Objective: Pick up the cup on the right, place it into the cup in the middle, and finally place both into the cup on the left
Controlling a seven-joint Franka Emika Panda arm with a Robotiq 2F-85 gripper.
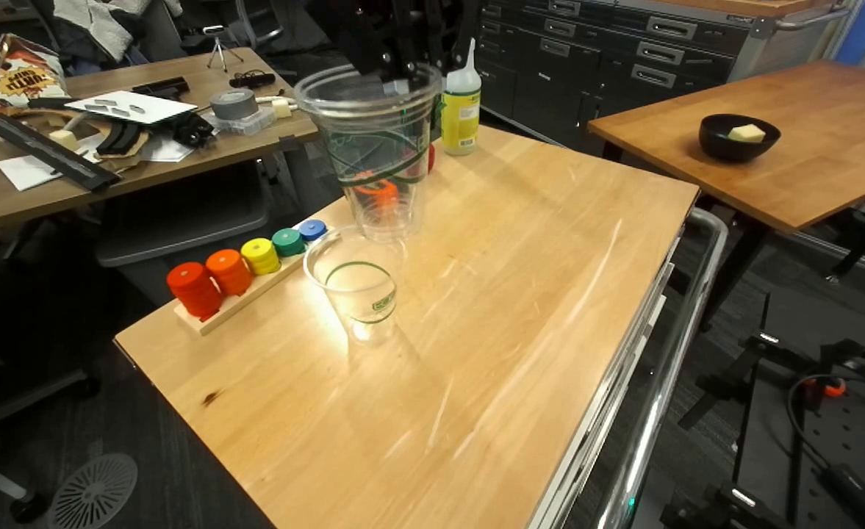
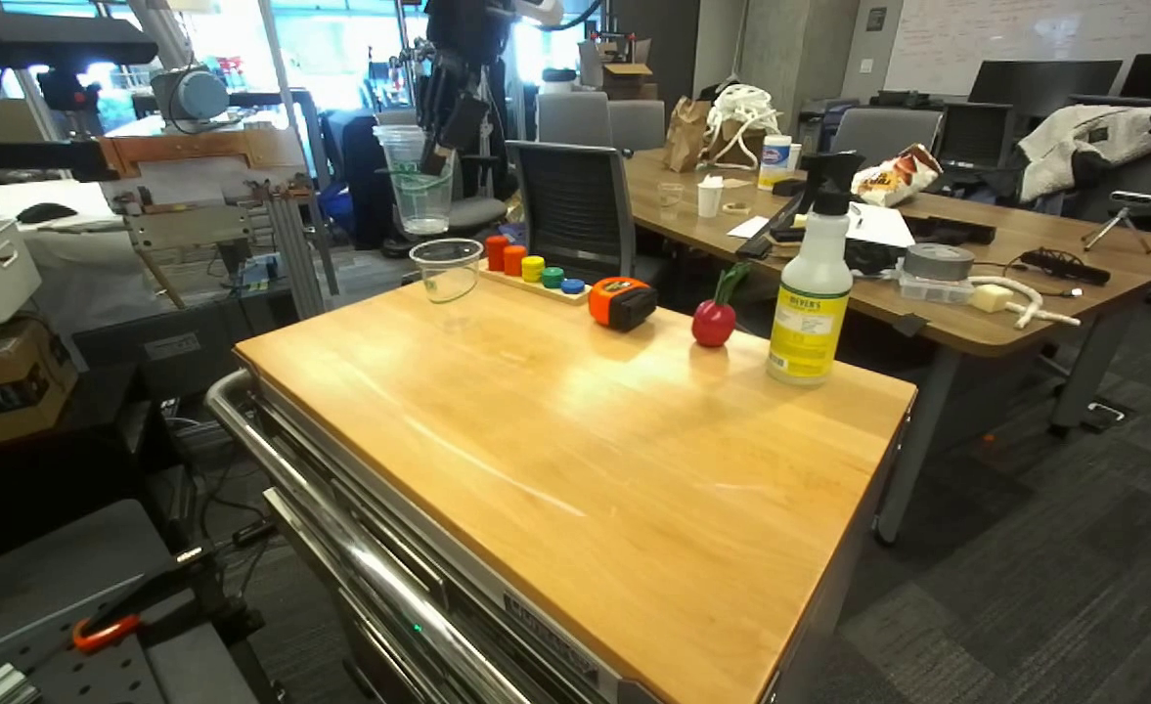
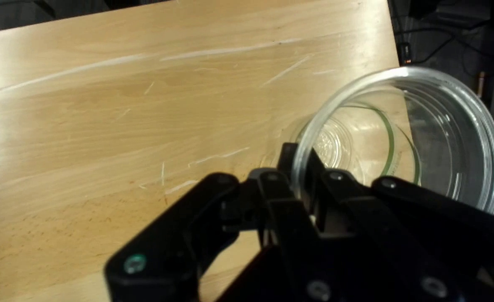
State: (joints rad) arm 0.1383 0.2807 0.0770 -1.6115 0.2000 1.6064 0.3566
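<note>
Gripper pinched on wall of nested cups, seemingly two by doubled rims, held clear of bench. First nesting looks done. Lone cup upright below; they're not yet inside. Remaining: lower them in, release.

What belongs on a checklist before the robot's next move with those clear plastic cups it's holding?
Black fingers gripping the held clear plastic cups by the rim: ok.
Held cups nested together: ok, stacked rims show.
Clear plastic cup with green markings upright on the pale wooden tabletop: ok.
Held cups apart from it: ok, a narrow gap shows in an exterior view.
Held cups centred over it: cannot tell.
</note>
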